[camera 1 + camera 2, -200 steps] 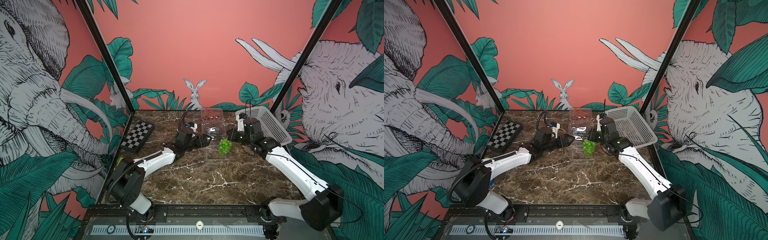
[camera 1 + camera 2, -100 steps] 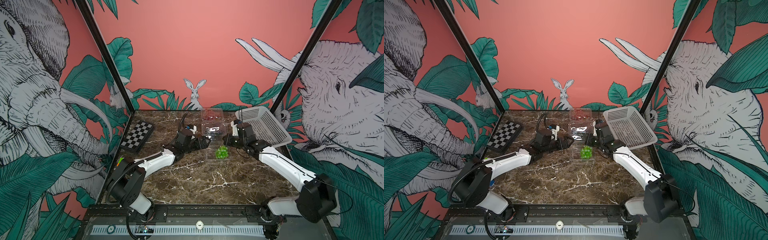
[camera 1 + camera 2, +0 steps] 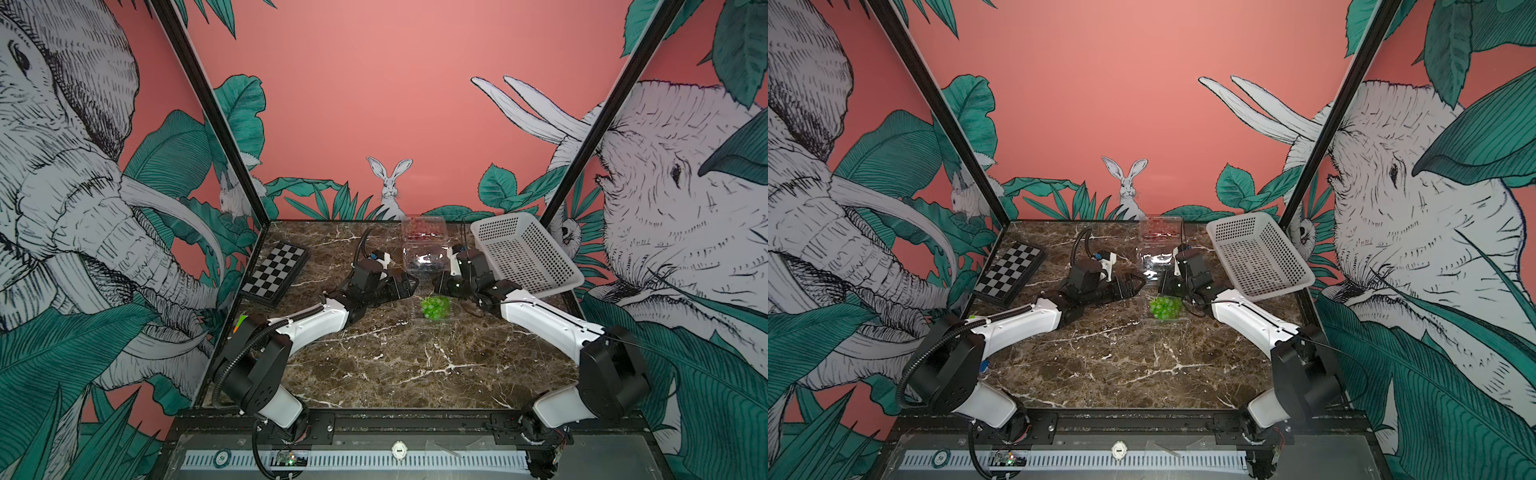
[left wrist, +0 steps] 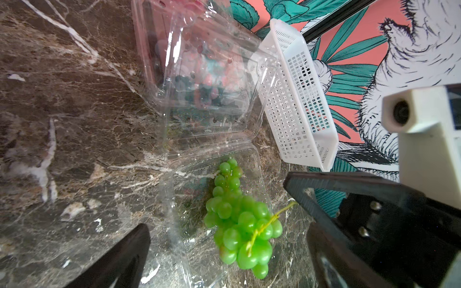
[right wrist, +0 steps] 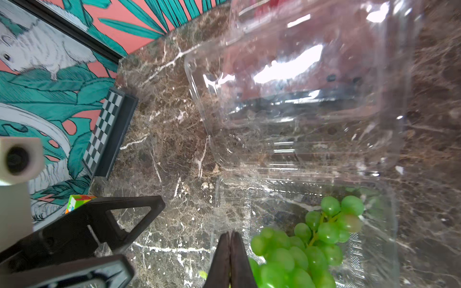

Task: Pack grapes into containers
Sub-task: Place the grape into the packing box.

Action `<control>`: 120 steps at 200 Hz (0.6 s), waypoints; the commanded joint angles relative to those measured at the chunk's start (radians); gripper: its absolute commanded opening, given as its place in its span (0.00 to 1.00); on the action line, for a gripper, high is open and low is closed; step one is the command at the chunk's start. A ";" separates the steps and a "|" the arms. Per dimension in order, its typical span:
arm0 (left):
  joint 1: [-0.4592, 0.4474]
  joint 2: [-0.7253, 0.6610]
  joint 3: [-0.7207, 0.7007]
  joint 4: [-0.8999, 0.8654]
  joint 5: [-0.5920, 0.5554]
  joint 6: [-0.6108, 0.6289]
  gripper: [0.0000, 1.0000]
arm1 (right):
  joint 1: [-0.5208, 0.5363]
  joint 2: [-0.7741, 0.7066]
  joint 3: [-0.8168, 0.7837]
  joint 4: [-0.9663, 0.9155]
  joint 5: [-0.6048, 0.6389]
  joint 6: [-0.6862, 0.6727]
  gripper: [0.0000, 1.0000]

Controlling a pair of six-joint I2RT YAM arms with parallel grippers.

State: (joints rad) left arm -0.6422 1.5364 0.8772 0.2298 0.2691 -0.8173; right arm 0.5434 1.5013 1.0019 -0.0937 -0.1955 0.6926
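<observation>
Just beside right claw [image 5: 230,259], clenched, whether on stem cannot tell: green grapes [image 5: 299,249] lying in open container [image 5: 369,254] base. Left claw [image 3: 407,286] released, spread wide, facing it. Bunch likely light, soft, berries slippery; stem [image 4: 274,217] safest hold. Container thin, flimsy.

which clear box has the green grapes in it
The near container, open, in front of the others: the green grapes lie in its tray. The middle container holds dark grapes, the far container red grapes.

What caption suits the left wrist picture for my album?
Green grapes lie in an open clear container, seen past the left gripper's open fingers, stem at the right gripper's tip.
</observation>
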 commanded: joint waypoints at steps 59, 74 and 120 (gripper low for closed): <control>0.013 -0.048 -0.034 0.023 0.004 -0.010 0.99 | 0.013 0.141 0.015 0.118 0.009 0.029 0.00; 0.016 -0.047 -0.037 0.025 0.004 -0.011 0.99 | 0.014 0.149 0.008 0.116 0.027 0.020 0.00; 0.018 -0.029 -0.038 0.036 0.012 -0.017 0.99 | 0.015 0.166 -0.009 0.089 0.106 -0.028 0.00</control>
State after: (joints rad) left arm -0.6312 1.5360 0.8516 0.2382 0.2726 -0.8207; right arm 0.5518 1.6520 1.0054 -0.0147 -0.1581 0.7017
